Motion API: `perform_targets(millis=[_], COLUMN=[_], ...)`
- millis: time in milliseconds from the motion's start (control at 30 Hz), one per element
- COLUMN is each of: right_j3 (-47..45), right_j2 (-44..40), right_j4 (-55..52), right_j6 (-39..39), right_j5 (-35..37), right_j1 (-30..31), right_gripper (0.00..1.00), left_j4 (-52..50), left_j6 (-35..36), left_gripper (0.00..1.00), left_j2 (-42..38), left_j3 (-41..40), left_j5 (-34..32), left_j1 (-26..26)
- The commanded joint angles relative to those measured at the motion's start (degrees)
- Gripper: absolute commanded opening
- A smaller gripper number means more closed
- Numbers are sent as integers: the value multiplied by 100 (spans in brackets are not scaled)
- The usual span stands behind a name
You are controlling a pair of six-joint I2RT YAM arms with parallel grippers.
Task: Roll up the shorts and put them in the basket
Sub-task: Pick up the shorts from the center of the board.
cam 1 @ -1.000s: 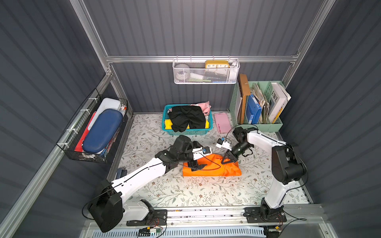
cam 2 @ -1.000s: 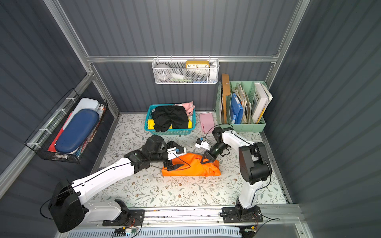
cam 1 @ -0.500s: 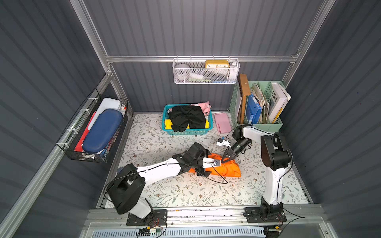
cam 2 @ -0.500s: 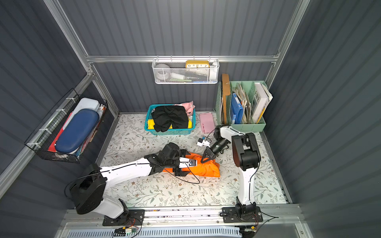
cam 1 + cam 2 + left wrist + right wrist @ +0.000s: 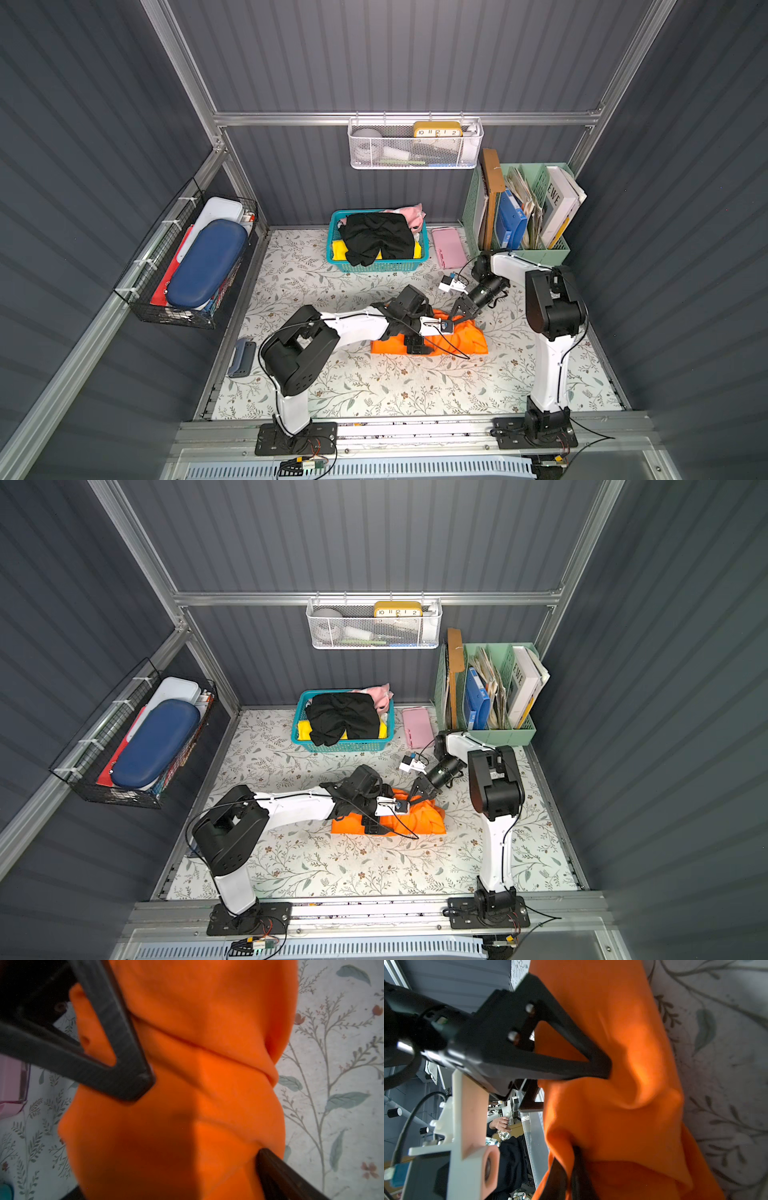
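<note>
The left gripper (image 5: 417, 345) is seen just right of centre in both top views. It is released, with its jaws spread wide and set down over the left-hand part of the orange shorts (image 5: 467, 343). In the left wrist view the space between the jaws is filled with orange fabric, but nothing is grasped. The right gripper (image 5: 460, 312) is reached in from the upper right and is clenched. Its tip is sunk into the upper edge of the same garment, and in the right wrist view a fold of orange cloth is seen gathered up and pinched between the closed jaws (image 5: 574, 1164). The two grippers are placed close together, with the left arm's wrist camera lying between them. The orange shorts are bunched into a long, low bundle lying across the floral worktop (image 5: 374, 386), creased and fanned at the right end. Higher in the frame, against the back wall, the black shorts (image 5: 376, 237) are draped over a teal basket (image 5: 376, 266), well apart from both grippers. A yellow cloth (image 5: 338, 249) is tucked beneath them, and a pink cloth (image 5: 409, 214) is seen at the basket's upper right corner. Just right of the basket a flat pink case (image 5: 449, 249) is laid on the worktop, and a green file holder (image 5: 528, 249) is stood beyond it.
</note>
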Motion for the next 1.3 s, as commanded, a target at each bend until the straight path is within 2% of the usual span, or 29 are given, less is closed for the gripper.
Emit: perform_targets(millis=[0, 67, 100, 133, 167, 267, 300, 333, 500, 567, 633, 667, 700, 900, 1167, 1267], right_j3=[87, 62, 20, -51, -113, -434, -534, -586, -1088, -1413, -1715, -1836, -1946, -2289, -3078, -3179], right_j2=[147, 121, 70, -12, -90, -446, -556, -655, -1512, -2051, -2586, -2812, -3052, -4114, -5158, -5299], right_j4=[-180, -60, 82, 260, 423, 1240, 1471, 1650, 2953, 3646, 4388, 4687, 4968, 5681, 6528, 6515], right_j6=[-118, 7, 135, 261, 369, 1035, 1215, 1370, 2456, 2926, 3345, 3540, 3728, 4069, 4238, 4177], right_j5=[-302, -281, -275, -295, -294, -110, -47, 2, 467, 547, 477, 510, 687, 1655, 1811, 1757], right_j1=[-7, -7, -16, -29, -41, -133, -172, -223, -507, -654, -810, -866, -898, -904, -896, -895], right_gripper=[0, 0, 0, 0, 0, 0, 1, 1, 10, 28, 33, 50, 98, 99, 99, 99], left_j4=[-492, -605, -680, -734, -756, -852, -895, -945, -1364, -1552, -1714, -1770, -1849, -2182, -2464, -2135], left_j6=[-154, -152, -153, -159, -165, -207, -233, -254, -342, -327, -261, -249, -223, -83, 323, 625], left_gripper=[94, 85, 74, 57, 44, 20, 7, 0, 0, 0, 0, 0, 0, 0, 0, 0], left_j2=[384, 534, 585, 614, 634, 635, 624, 610, 438, 295, 140, 73, 2, -210, 129, 170], left_j3=[170, 270, 318, 341, 348, 377, 410, 429, 716, 886, 1058, 1126, 1210, 2055, 4085, 4713], left_j5=[492, 597, 656, 684, 712, 793, 803, 803, 816, 800, 759, 707, 665, 446, -359, -743], left_j1=[73, 102, 118, 134, 137, 177, 196, 212, 393, 494, 601, 636, 695, 1135, 2006, 2298])
